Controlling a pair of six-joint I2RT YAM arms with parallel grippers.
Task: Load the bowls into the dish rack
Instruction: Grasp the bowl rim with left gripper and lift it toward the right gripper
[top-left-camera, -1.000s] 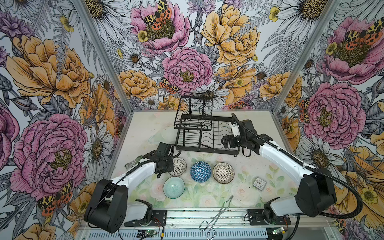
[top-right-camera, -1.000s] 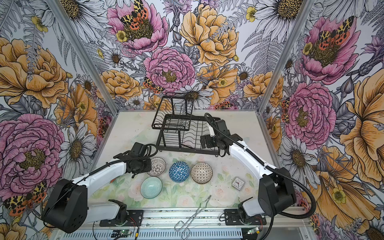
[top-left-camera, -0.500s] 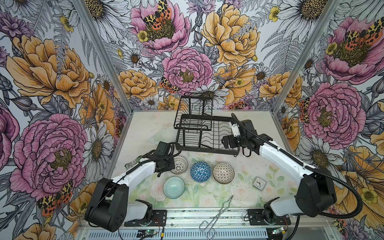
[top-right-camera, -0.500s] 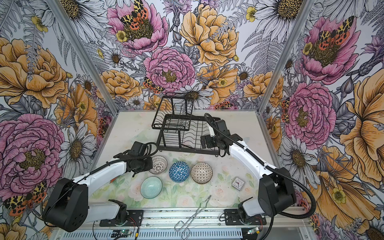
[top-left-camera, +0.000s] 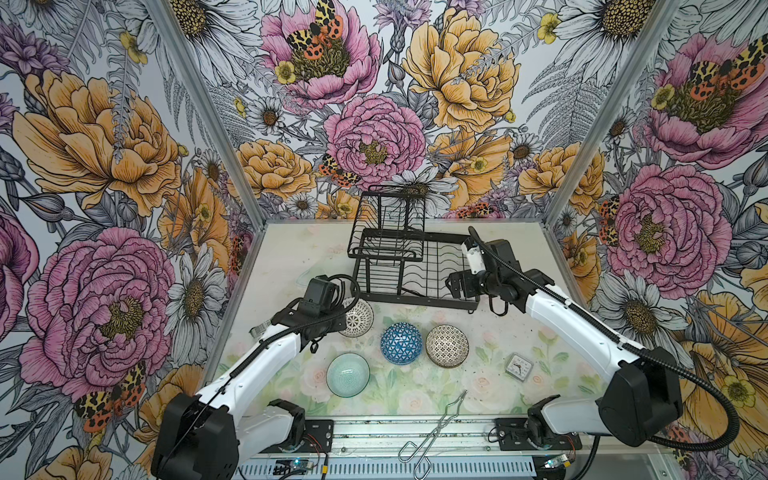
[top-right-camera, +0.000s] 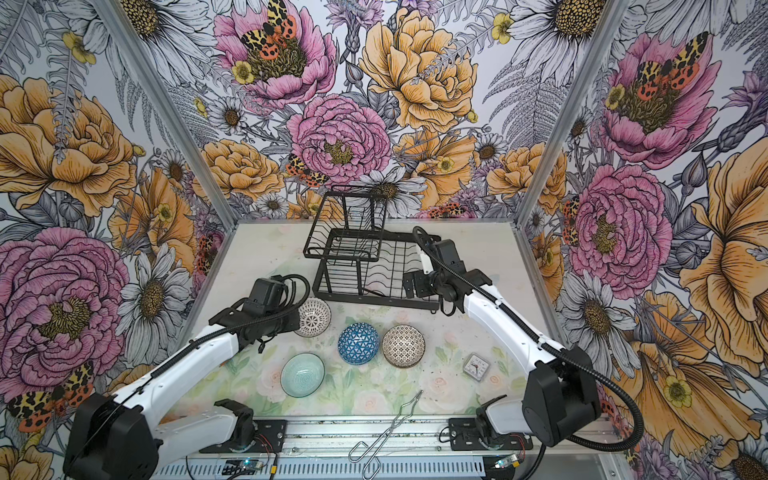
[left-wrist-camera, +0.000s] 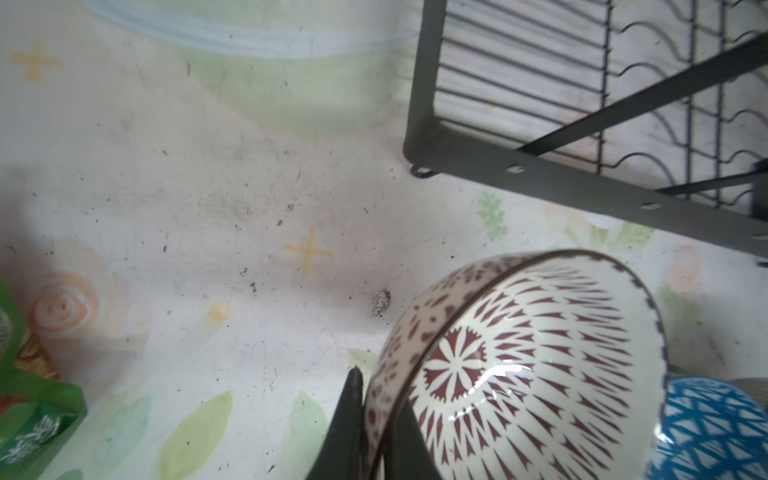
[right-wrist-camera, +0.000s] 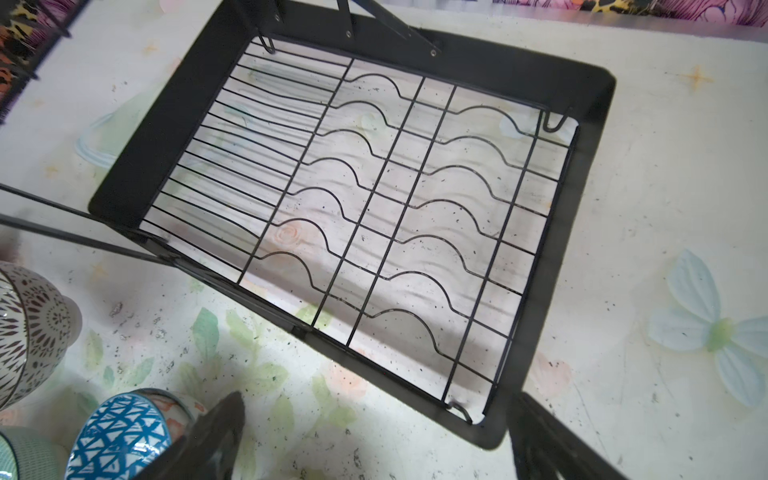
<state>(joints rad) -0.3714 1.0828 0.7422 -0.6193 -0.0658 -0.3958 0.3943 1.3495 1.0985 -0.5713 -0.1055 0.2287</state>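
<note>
Black wire makes up the rack (top-left-camera: 415, 297), which stands at the far middle of the table (top-left-camera: 291, 266); in both top views its raised basket sits at its left end, and no bowl lies in it (top-right-camera: 374, 301). The right wrist view looks straight down on its wavy base wires and dark rim (right-wrist-camera: 582, 83).

The left gripper (top-left-camera: 344, 321) is clamped on the rim of the white bowl (top-left-camera: 358, 318), just near and left of the rack's left corner. In the left wrist view one finger (left-wrist-camera: 351, 428) lies outside the wall and the other inside, and the bowl (left-wrist-camera: 519, 374) is tipped up on its side. Whether it is clear of the table I cannot tell.

The right gripper (top-left-camera: 455, 286) hangs over the rack's near right corner, jaws wide apart and holding nothing (right-wrist-camera: 380, 401).

The blue bowl (top-left-camera: 402, 343) stands upright near the middle, with the dotted bowl (top-left-camera: 447, 345) upright just to its right. The mint bowl (top-left-camera: 348, 375) sits nearer and to the left. A clock (top-left-camera: 519, 367) lies to the right, and tongs (top-left-camera: 440, 428) at the near edge.
</note>
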